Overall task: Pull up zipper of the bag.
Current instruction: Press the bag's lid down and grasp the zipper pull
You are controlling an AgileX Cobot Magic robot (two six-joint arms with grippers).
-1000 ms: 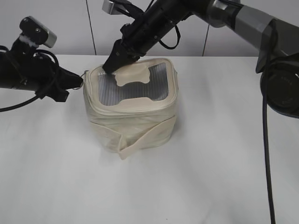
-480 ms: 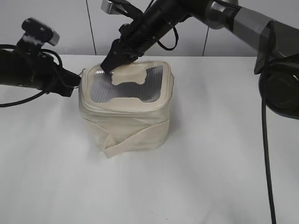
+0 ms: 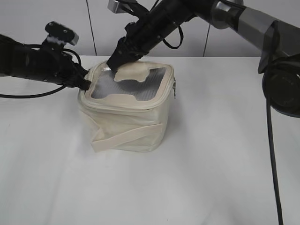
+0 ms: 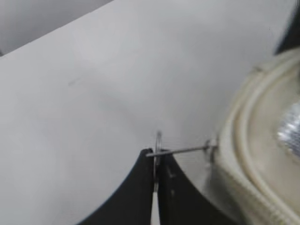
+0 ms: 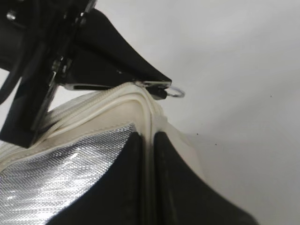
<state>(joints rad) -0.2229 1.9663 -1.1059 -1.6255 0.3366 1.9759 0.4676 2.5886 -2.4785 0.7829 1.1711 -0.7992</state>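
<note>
The cream bag (image 3: 126,117) stands mid-table, its grey mesh lid (image 3: 126,84) facing up. The cream zipper track (image 3: 123,107) runs round the lid's rim. My left gripper (image 3: 86,83) is at the bag's left top corner. In the left wrist view its jaws (image 4: 156,154) are shut on a silver ring pull (image 4: 158,140), which a thin link joins to the slider (image 4: 211,147) on the bag (image 4: 262,159). My right gripper (image 3: 112,63) is at the lid's far-left corner. In the right wrist view its jaws (image 5: 149,138) are shut on the lid's rim (image 5: 145,105), beside that ring pull (image 5: 174,92).
A second slider (image 3: 174,87) hangs at the bag's right top edge. A wide strap band (image 3: 126,137) wraps the bag's body. The white table (image 3: 220,154) extends around it, with a grey panelled wall (image 3: 70,23) behind. The right arm (image 3: 243,16) reaches in from the upper right.
The bag has turned and slid slightly left, so its strap end now points left. My left arm has swung right and closer to the bag's corner. My right gripper stays on the lid.
</note>
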